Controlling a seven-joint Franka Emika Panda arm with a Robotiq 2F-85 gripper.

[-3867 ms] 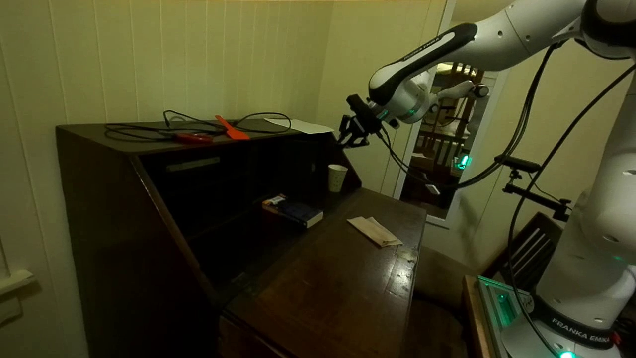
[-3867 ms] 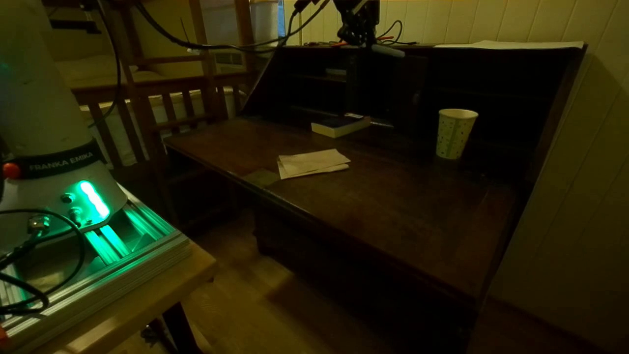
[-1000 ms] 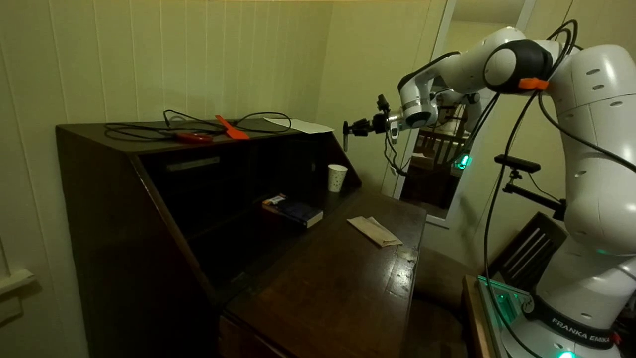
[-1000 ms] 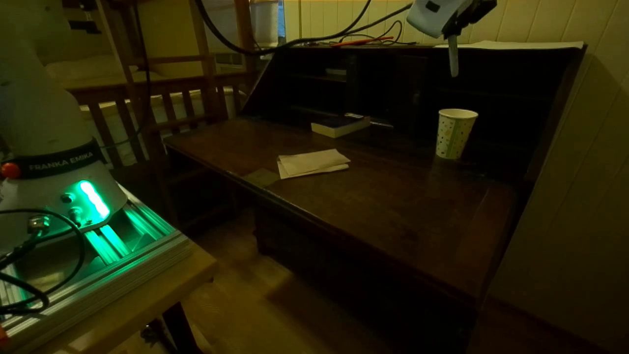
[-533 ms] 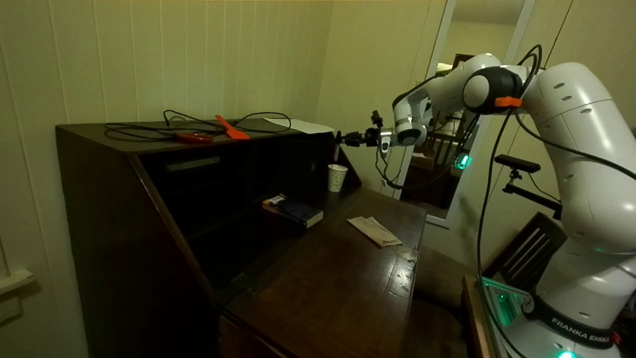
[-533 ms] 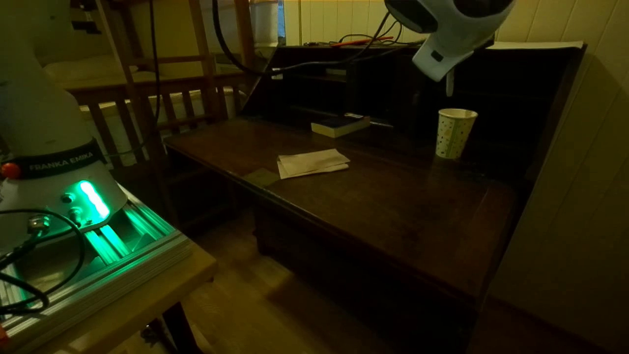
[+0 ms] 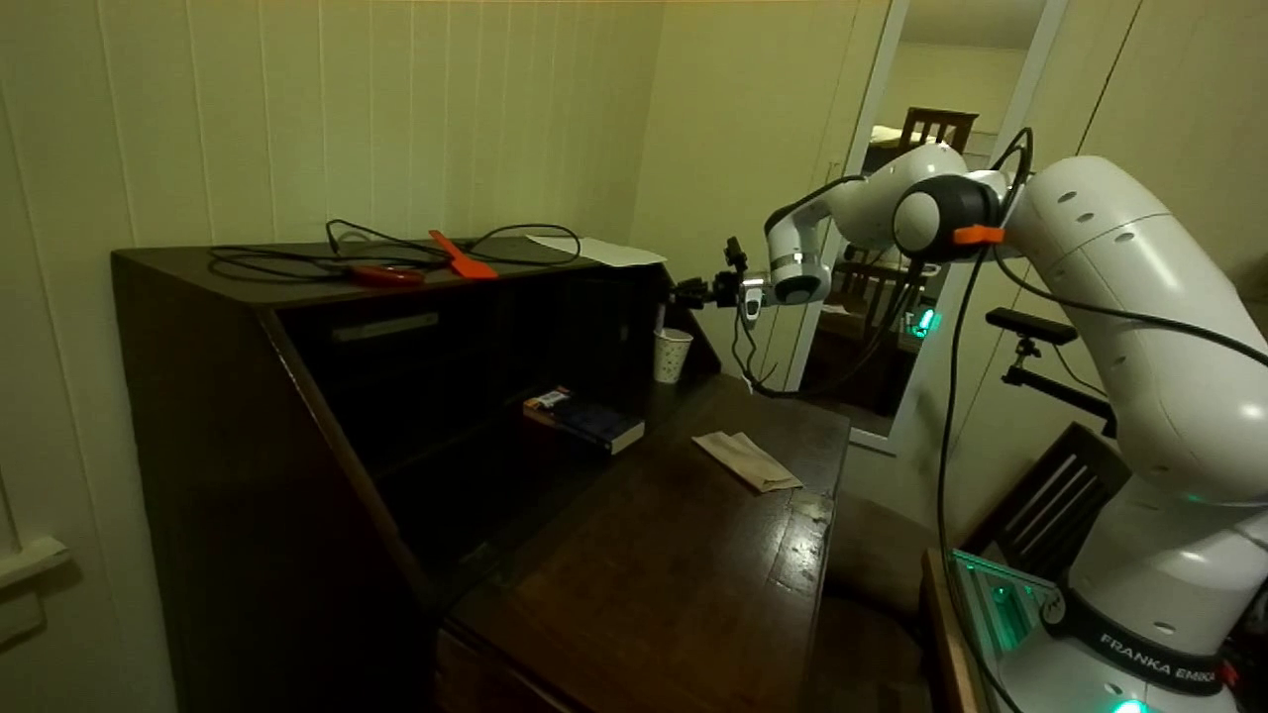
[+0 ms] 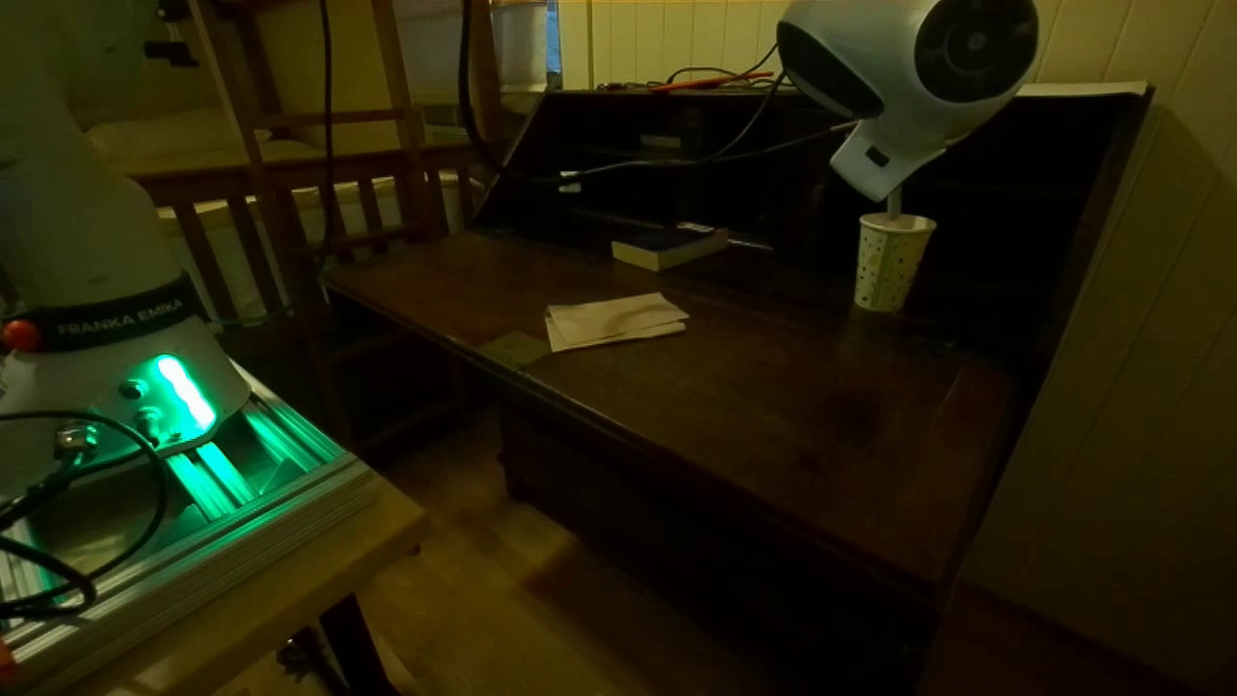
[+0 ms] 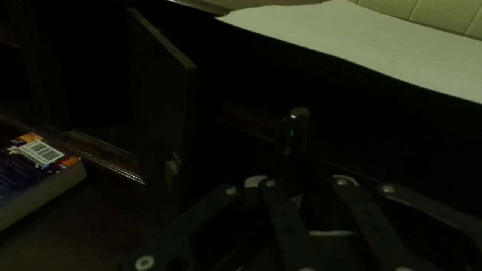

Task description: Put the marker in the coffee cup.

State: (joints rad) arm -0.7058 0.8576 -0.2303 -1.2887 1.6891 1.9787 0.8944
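- The slim marker (image 8: 894, 205), pale grey below with a glossy, dark, rounded top, stands nearly upright. In both exterior views its lower end is at the mouth of the white, dotted paper cup (image 8: 889, 269) with a green band; how far inside it is cannot be told.
- The black gripper (image 9: 300, 184) is set narrow, its fingers gripping the marker from either side; the dark top stands up above the fingertips in the wrist view.
- The cup is upright on the dark brown wooden desk (image 7: 634, 594).
- Near the cup, a thick dark-blue book (image 7: 584, 419) lies flat, a barcode on its cover.
- A folded pale tan paper (image 7: 748, 461) lies closer to the desk's edge.
- On the desk's raised top are a white sheet (image 7: 604, 252) and a flat orange-red spatula (image 7: 470, 263).
- In an exterior view, the white jointed robot arm (image 7: 1119, 257) passes before a tall white-framed mirror (image 7: 956, 74).
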